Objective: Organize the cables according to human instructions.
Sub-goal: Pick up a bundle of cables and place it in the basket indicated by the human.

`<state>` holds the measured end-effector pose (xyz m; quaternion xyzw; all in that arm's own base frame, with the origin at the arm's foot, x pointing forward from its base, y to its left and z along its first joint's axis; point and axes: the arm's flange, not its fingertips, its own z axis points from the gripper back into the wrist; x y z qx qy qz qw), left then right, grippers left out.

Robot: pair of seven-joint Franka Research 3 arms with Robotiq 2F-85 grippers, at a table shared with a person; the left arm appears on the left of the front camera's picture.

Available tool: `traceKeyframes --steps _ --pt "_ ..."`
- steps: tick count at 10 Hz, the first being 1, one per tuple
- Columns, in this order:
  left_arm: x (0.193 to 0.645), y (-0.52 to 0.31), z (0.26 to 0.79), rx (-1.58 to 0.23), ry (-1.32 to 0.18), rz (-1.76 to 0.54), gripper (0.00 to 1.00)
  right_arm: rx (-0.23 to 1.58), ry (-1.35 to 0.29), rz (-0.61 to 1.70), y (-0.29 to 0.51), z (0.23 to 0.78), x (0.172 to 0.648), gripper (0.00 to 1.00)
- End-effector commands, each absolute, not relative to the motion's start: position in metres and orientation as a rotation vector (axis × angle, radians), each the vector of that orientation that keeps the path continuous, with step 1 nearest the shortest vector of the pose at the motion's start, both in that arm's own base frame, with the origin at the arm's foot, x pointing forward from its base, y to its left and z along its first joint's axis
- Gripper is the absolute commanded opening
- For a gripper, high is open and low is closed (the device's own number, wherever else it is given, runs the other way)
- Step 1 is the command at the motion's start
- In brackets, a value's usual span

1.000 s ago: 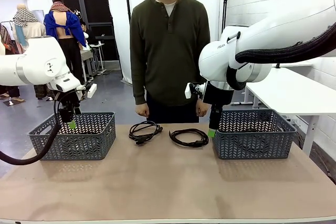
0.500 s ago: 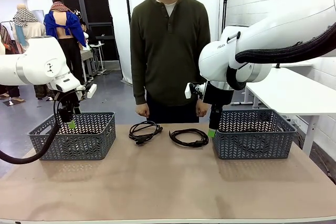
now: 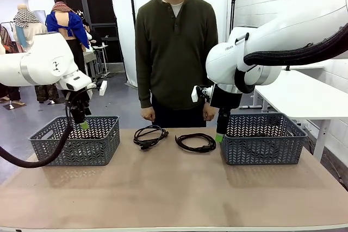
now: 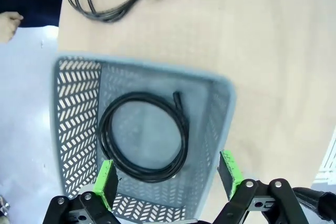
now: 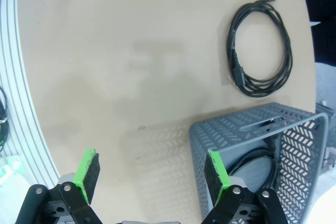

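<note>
Front view puts two coiled cables loose on the table [image 3: 174,188], the left loose cable [image 3: 150,135] and the right loose cable [image 3: 196,143]. They lie side by side but apart, between the two baskets. Left wrist view finds a third cable [image 4: 144,142] lying flat in the left basket [image 3: 76,146]. Right wrist view catches part of a fourth cable [image 5: 252,167] in the right basket [image 3: 263,146].

The left gripper [image 3: 82,125] hangs above its basket. The right gripper [image 3: 219,136] hangs at the right basket's inner side, near the right loose cable. Both are spread wide and hold nothing. The person [image 3: 175,52] stands at the far edge with both hands down, not visibly pointing.

The step now looks like waiting for a cue, so neither arm should commit until a cable and a basket are indicated. Then take the nearer arm and come down across the bundled strands, not the hollow middle. Pinch every turn so the loop stays wound, lift clear of the rim, and let go over the basket's middle.
</note>
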<state>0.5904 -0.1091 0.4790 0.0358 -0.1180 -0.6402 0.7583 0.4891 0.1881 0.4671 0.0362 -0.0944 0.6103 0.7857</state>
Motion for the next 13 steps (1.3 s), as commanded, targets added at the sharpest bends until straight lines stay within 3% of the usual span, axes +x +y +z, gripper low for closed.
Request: traceKeyframes --steps 1,4,9,13 --pt "0.559 -0.125 0.483 0.073 -0.313 -1.351 1.0 0.077 -0.202 1.312 0.188 0.466 0.489 1.0" --pt "0.516 -0.15 0.481 -0.087 -0.326 -1.338 1.0 0.077 -0.202 1.312 0.188 0.466 0.489 1.0" --pt "0.46 -0.167 0.461 -0.146 -0.446 -1.287 1.0 0.077 -0.202 1.312 0.188 0.466 0.489 1.0" --pt "0.46 -0.174 0.459 -0.121 -0.425 -1.279 1.0 0.077 -0.202 1.312 0.188 0.466 0.489 1.0"
